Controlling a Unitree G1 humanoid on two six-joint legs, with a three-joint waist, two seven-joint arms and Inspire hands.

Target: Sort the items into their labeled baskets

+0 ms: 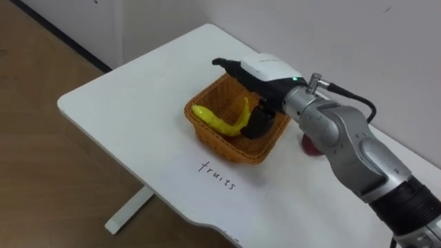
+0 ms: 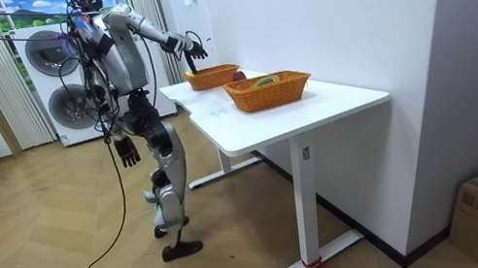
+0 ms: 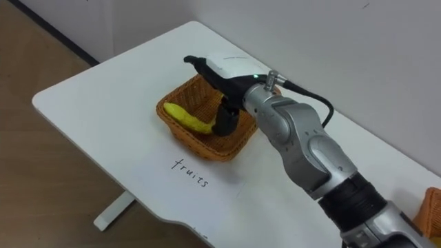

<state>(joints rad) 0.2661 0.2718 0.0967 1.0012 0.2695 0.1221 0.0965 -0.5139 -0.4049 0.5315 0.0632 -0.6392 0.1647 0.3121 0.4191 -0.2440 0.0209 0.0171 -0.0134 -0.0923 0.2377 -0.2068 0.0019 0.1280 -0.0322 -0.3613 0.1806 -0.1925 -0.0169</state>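
On a white rectangular desk [image 1: 117,96] against a white wall, the robot works from the far end, its right arm stretched forward over the top. A square woven wicker basket [image 1: 220,141] sits before it. A second, similar wicker basket [image 2: 268,92] stands further along the desk in the room view, apart from the first, probably so the two sorts stay separate.

The right hand [image 1: 265,69], white-backed and dark beneath, hangs over the first basket and dips inside, low enough to set fruit down gently. It is opening and grips nothing. The left hand [image 2: 128,153] hangs idle at the robot's side, too small to judge its grip.

A curved yellow banana [image 1: 213,120] lies in the basket, one end tipped up against the right hand. A handwritten label [image 1: 218,176] on the desk just in front likely marks this basket for fruit. A small red round object [image 1: 308,145], half hidden by the arm, rests just beside the basket, probably not yet sorted.
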